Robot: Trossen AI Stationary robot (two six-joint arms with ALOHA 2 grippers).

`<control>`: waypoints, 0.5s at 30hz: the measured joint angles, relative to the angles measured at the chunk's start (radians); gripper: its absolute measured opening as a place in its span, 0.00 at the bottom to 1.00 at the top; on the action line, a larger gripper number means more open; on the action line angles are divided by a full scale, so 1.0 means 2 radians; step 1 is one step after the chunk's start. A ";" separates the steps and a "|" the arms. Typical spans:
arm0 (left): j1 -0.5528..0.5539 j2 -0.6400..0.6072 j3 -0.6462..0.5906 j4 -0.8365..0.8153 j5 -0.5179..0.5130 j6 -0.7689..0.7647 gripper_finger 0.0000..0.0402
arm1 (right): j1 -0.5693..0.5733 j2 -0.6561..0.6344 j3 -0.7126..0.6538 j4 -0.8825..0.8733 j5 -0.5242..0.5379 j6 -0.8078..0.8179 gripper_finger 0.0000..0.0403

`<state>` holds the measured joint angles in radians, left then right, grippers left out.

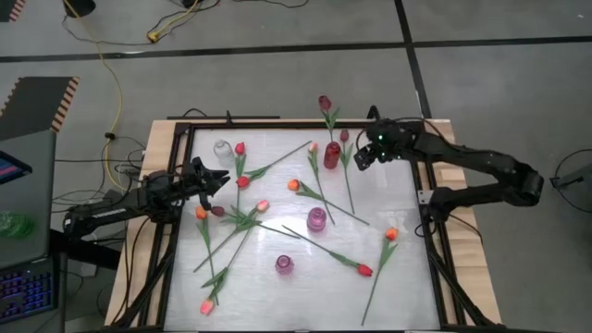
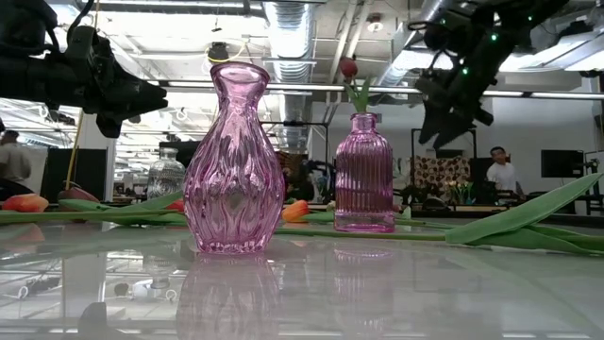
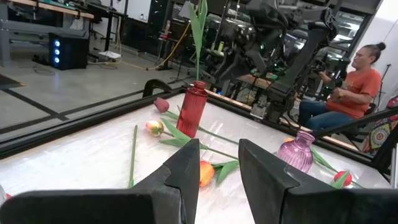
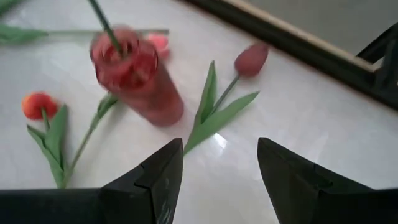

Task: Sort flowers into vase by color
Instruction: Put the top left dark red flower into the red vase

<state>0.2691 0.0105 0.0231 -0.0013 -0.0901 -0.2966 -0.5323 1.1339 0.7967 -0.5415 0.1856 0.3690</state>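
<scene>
Several tulips lie flat on the white table (image 1: 398,176), among them an orange one (image 1: 293,185), a red one (image 1: 364,270) and a maroon one (image 4: 250,60). One maroon tulip (image 1: 325,102) stands by its stem in the red vase (image 1: 331,154). My right gripper (image 1: 362,159) is open and hovers just right of that vase (image 4: 137,74), above the lying maroon tulip. My left gripper (image 1: 222,178) is open over the table's left side, fingers pointing right toward an orange tulip (image 3: 207,173). Neither gripper holds anything.
Two pink vases (image 1: 316,219) (image 1: 284,265) stand mid-table, and a clear vase (image 1: 222,148) stands at the far left. A black frame (image 1: 176,213) rims the table. In the low view the near pink vase (image 2: 231,161) looms large. A seated person (image 3: 360,81) is beyond the table.
</scene>
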 joint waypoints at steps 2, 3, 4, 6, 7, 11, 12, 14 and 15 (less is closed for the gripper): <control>0.000 0.000 0.000 0.000 0.000 0.000 0.24 | 0.007 0.000 -0.020 0.027 0.000 0.000 0.58; 0.000 0.000 0.000 0.000 0.000 0.000 0.24 | 0.010 0.000 -0.029 0.039 0.000 0.000 0.58; 0.000 0.000 0.000 0.000 0.000 0.000 0.24 | 0.012 0.000 -0.038 0.053 0.000 0.000 0.58; 0.000 0.000 0.000 0.000 0.000 0.000 0.24 | 0.017 0.000 -0.057 0.090 0.000 0.000 0.58; 0.000 0.000 0.000 0.000 0.000 0.000 0.24 | 0.019 0.000 -0.065 0.104 0.000 0.000 0.58; 0.000 0.000 0.000 0.000 0.000 -0.001 0.24 | 0.021 0.000 -0.090 0.155 0.000 0.000 0.58; 0.000 0.000 0.000 0.000 0.000 -0.001 0.24 | 0.021 0.000 -0.094 0.159 0.000 0.000 0.58; 0.000 0.000 0.000 0.000 0.000 -0.001 0.24 | 0.021 0.003 -0.096 0.158 0.003 0.000 0.58; 0.000 0.000 0.000 0.000 0.000 -0.001 0.24 | 0.023 0.008 -0.096 0.160 0.008 0.001 0.58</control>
<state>0.2691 0.0105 0.0231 -0.0013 -0.0902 -0.2981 -0.4869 1.1500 0.6041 -0.2224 0.2012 0.3711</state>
